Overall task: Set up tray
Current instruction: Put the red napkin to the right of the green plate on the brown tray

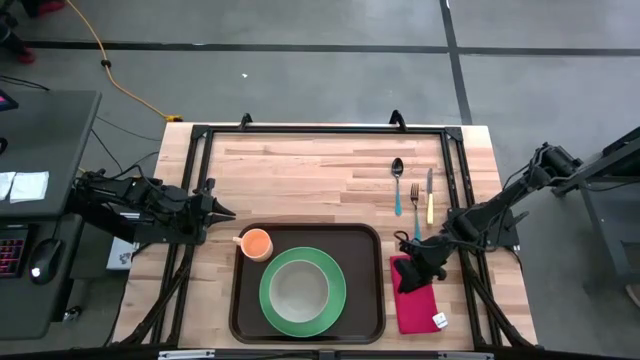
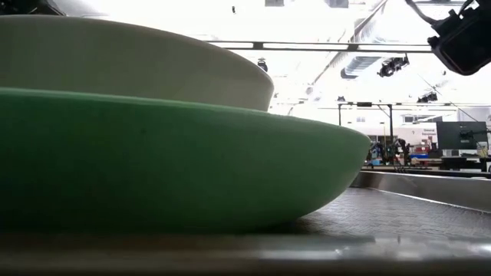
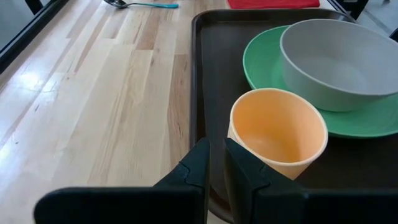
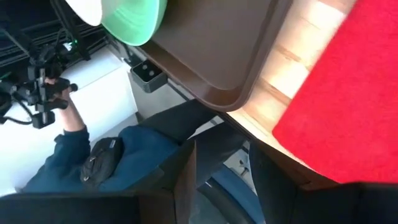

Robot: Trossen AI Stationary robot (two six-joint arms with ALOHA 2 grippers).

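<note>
The dark brown tray point(image 1: 366, 300) lies at the table's near middle. On it are a green plate point(image 1: 335, 300) with a grey bowl point(image 1: 298, 290) resting on it, and an orange cup point(image 1: 256, 243) standing upright in its far left corner. My left gripper point(image 1: 228, 212) is slightly open and tilted. It sits just left of the tray's far left corner, a short way from the cup point(image 3: 278, 134). My right gripper point(image 1: 418, 262) is open above the far end of the red napkin point(image 1: 418, 305), which lies flat right of the tray. In the right wrist view the napkin point(image 4: 348, 118) shows beyond the fingers point(image 4: 186, 177).
A teal-handled spoon point(image 1: 397, 185), a fork point(image 1: 414, 205) and a yellow-handled knife point(image 1: 430, 198) lie side by side on the wood, far of the napkin. Bare table lies left and far of the tray. A person in a blue sleeve point(image 4: 93, 155) sits beyond the near edge.
</note>
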